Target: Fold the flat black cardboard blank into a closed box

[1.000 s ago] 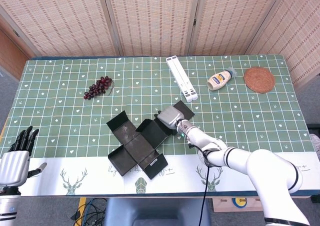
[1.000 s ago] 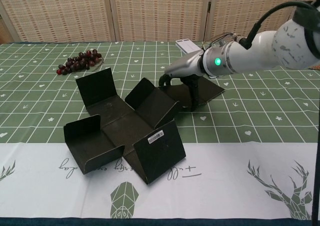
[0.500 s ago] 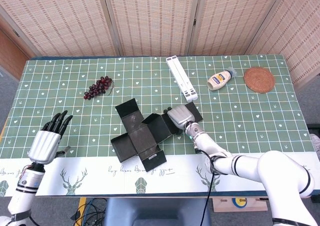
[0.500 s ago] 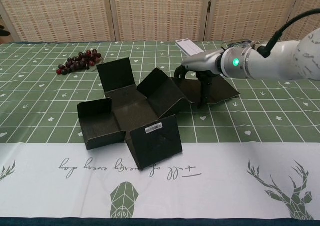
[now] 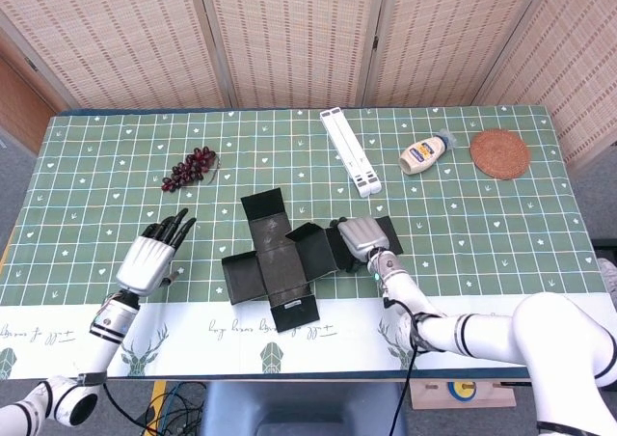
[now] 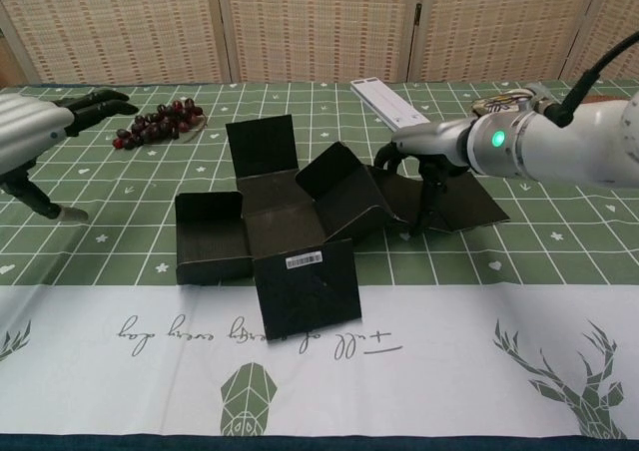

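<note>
in the head view, the flat black cardboard blank (image 5: pixel 280 258) lies cross-shaped near the middle of the green checked tablecloth (image 5: pixel 482 214), its flaps partly raised. your right hand (image 5: pixel 362 235) presses on the blank's right flap, fingers curled onto it. your left hand (image 5: pixel 154 253) hovers well left of the blank, fingers spread, holding nothing.

in the chest view, the right hand (image 6: pixel 424 162) pinches the right flap; the left hand (image 6: pixel 45 122) sits at the far left near the dark red grape bunch (image 6: pixel 155 124).
</note>
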Action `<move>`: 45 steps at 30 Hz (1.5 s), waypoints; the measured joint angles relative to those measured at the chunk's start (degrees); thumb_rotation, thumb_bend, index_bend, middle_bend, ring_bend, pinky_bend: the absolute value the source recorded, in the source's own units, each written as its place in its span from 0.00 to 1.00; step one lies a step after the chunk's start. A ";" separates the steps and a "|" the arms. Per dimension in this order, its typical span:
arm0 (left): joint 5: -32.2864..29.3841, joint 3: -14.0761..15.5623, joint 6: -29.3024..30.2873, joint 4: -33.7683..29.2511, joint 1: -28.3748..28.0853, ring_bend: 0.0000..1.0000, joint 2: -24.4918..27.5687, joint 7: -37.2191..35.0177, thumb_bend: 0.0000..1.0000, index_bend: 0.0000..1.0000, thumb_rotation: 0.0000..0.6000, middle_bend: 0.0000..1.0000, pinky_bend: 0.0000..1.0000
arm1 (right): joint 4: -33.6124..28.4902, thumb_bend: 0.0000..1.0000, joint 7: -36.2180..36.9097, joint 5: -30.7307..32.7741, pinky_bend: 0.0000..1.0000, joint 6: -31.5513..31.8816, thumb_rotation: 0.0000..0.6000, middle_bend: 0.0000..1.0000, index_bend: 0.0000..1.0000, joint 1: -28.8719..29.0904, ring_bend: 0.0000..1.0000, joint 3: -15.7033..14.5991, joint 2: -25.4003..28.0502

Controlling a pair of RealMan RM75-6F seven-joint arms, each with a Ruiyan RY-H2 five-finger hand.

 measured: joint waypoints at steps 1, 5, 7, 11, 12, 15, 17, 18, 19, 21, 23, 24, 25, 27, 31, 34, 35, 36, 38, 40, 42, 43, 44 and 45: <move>-0.19 0.04 -0.26 0.66 -0.35 0.12 -0.67 0.26 0.05 0.00 1.00 0.00 0.26 | -0.10 0.14 -0.04 -0.01 0.92 0.04 1.00 0.39 0.28 -0.11 0.75 0.02 0.05; -0.75 0.28 -0.62 2.73 -1.16 0.10 -2.77 1.44 0.04 0.00 1.00 0.00 0.25 | -0.28 0.14 -0.12 -0.19 0.92 0.22 1.00 0.39 0.28 -0.49 0.75 0.20 0.08; -1.25 0.39 -0.85 3.15 -1.53 0.10 -3.81 2.32 0.04 0.00 1.00 0.00 0.25 | -0.27 0.14 -0.12 -0.30 0.92 0.25 1.00 0.39 0.28 -0.65 0.75 0.35 -0.02; -1.43 0.45 -0.48 3.98 -2.19 0.10 -5.75 3.01 0.03 0.00 1.00 0.00 0.25 | -0.34 0.14 -0.15 -0.75 0.92 0.29 1.00 0.39 0.28 -0.82 0.75 0.60 -0.18; -1.40 0.45 -0.34 4.20 -2.37 0.10 -6.22 3.01 0.03 0.00 1.00 0.00 0.25 | -0.44 0.14 -0.14 -0.93 0.92 0.38 1.00 0.39 0.28 -0.91 0.75 0.74 -0.24; -1.36 0.46 -0.13 5.06 -3.07 0.10 -7.59 3.17 0.03 0.00 1.00 0.00 0.25 | -0.61 0.14 -0.11 -1.29 0.92 0.55 1.00 0.39 0.28 -1.12 0.75 1.02 -0.38; -1.55 0.46 -0.29 5.63 -3.53 0.10 -8.51 3.33 0.03 0.00 1.00 0.00 0.25 | -0.69 0.14 -0.19 -1.38 0.92 0.60 1.00 0.38 0.28 -1.20 0.75 1.08 -0.44; -1.68 0.46 -0.42 5.88 -3.71 0.10 -8.86 3.47 0.03 0.00 1.00 0.00 0.25 | -0.73 0.14 -0.29 -1.44 0.92 0.63 1.00 0.38 0.28 -1.26 0.75 1.08 -0.46; -1.82 0.47 -0.49 6.10 -3.92 0.10 -9.32 3.73 0.03 0.00 1.00 0.00 0.25 | -0.76 0.14 -0.32 -1.47 0.92 0.69 1.00 0.38 0.28 -1.31 0.75 1.10 -0.48; -1.92 0.53 -0.50 6.57 -4.17 0.10 -9.96 4.22 0.03 0.00 1.00 0.00 0.25 | -0.80 0.14 -0.35 -1.52 0.92 0.74 1.00 0.38 0.28 -1.47 0.75 1.18 -0.55; -1.91 0.71 -0.38 7.32 -4.41 0.10 -10.64 4.80 0.03 0.00 1.00 0.00 0.25 | -0.85 0.14 -0.38 -1.55 0.92 0.76 1.00 0.38 0.28 -1.57 0.75 1.23 -0.58; -1.91 0.80 -0.37 7.68 -4.51 0.10 -10.91 5.06 0.03 0.00 1.00 0.00 0.25 | -0.89 0.14 -0.46 -1.62 0.92 0.76 1.00 0.38 0.28 -1.62 0.75 1.24 -0.58; -1.95 0.92 -0.38 8.11 -4.64 0.10 -11.25 5.40 0.03 0.00 1.00 0.00 0.25 | -0.95 0.14 -0.48 -1.64 0.92 0.74 1.00 0.38 0.28 -1.65 0.75 1.26 -0.58; -2.09 1.05 -0.48 8.72 -4.80 0.10 -11.65 5.72 0.03 0.00 1.00 0.00 0.25 | -1.05 0.14 -0.48 -1.75 0.92 0.75 1.00 0.38 0.28 -1.75 0.75 1.37 -0.57; -2.75 1.27 -0.72 9.76 -4.98 0.10 -12.35 6.23 0.03 0.00 1.00 0.00 0.25 | -1.20 0.14 -0.36 -2.05 0.92 0.67 1.00 0.38 0.28 -2.01 0.75 1.53 -0.52; -2.90 1.49 -0.76 10.30 -5.09 0.10 -12.71 6.32 0.03 0.00 1.00 0.00 0.25 | -1.23 0.14 -0.25 -2.23 0.92 0.61 1.00 0.38 0.28 -2.15 0.75 1.63 -0.55; -2.92 1.55 -0.81 10.31 -5.14 0.10 -12.78 6.22 0.03 0.00 1.00 0.00 0.25 | -1.23 0.14 -0.18 -2.29 0.92 0.60 1.00 0.38 0.28 -2.19 0.75 1.72 -0.57; -2.92 1.63 -0.88 10.29 -5.19 0.10 -12.86 6.06 0.03 0.00 1.00 0.00 0.25 | -1.23 0.14 -0.12 -2.42 0.92 0.58 1.00 0.38 0.28 -2.24 0.75 1.79 -0.60; -2.94 1.78 -1.12 10.12 -5.36 0.10 -13.07 5.58 0.03 0.00 1.00 0.00 0.25 | -1.21 0.14 -0.05 -2.59 0.92 0.59 1.00 0.38 0.28 -2.31 0.75 1.91 -0.69; -2.98 1.81 -1.31 9.86 -5.56 0.10 -13.39 4.79 0.03 0.00 1.00 0.00 0.25 | -1.14 0.14 -0.02 -2.83 0.92 0.67 1.00 0.38 0.28 -2.37 0.75 2.02 -0.85; -3.07 1.77 -1.47 9.57 -5.75 0.10 -13.73 4.01 0.03 0.00 1.00 0.00 0.25 | -1.07 0.14 0.06 -3.12 0.92 0.82 1.00 0.38 0.28 -2.46 0.75 2.15 -0.98; -3.18 1.69 -1.58 9.31 -5.85 0.10 -13.93 3.33 0.03 0.00 1.00 0.00 0.25 | -1.02 0.14 0.09 -3.29 0.92 0.88 1.00 0.38 0.28 -2.51 0.75 2.19 -1.04; -3.24 1.61 -1.65 9.10 -5.96 0.10 -14.11 2.73 0.03 0.00 1.00 0.00 0.25 | -0.95 0.14 0.12 -3.48 0.92 0.95 1.00 0.38 0.28 -2.56 0.75 2.24 -1.11; -3.28 1.52 -1.71 8.88 -6.10 0.10 -14.30 2.12 0.03 0.00 1.00 0.00 0.25 | -0.83 0.14 0.21 -3.65 0.92 1.01 1.00 0.38 0.28 -2.64 0.75 2.37 -1.23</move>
